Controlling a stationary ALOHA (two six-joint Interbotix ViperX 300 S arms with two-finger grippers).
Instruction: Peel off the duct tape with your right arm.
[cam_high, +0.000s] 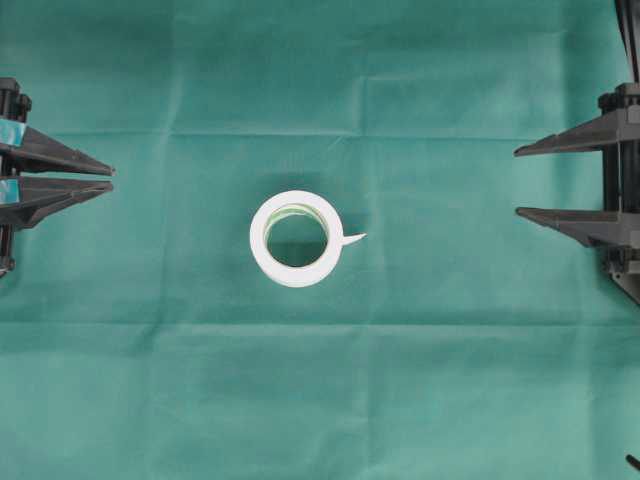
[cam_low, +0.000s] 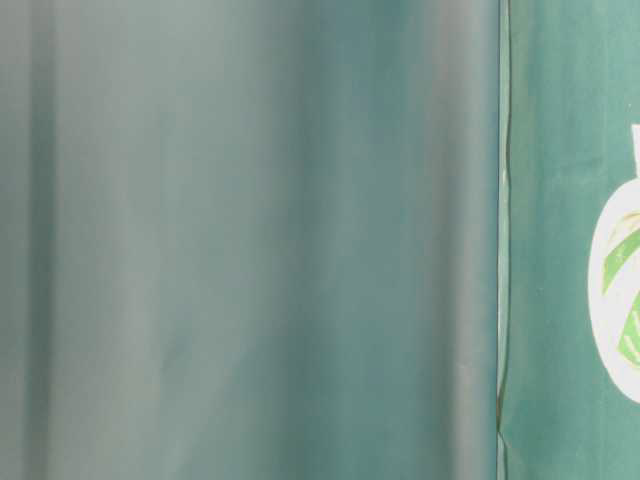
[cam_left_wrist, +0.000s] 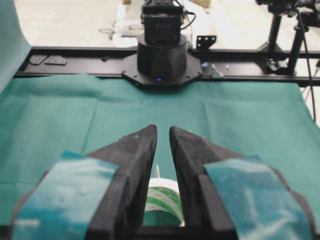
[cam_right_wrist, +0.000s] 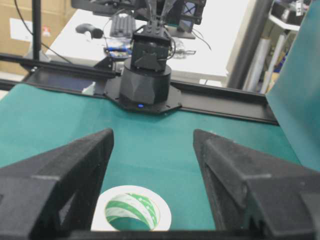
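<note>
Tape first: the duct tape lies flat in the middle of the green cloth, its loose white tab sticking out toward the right arm's side. Both arms sit at the far edges, well apart from it, mostly cut off by the frame. The left gripper shows only its two pointed fingers, nearly together with a thin gap, pinching nothing. The right gripper has its fingers clearly spread, also empty. From table level almost everything is a blurred green fold; only a sliver of the roll shows at the right edge. Each wrist view catches the roll partly hidden behind its own fingers.
</note>
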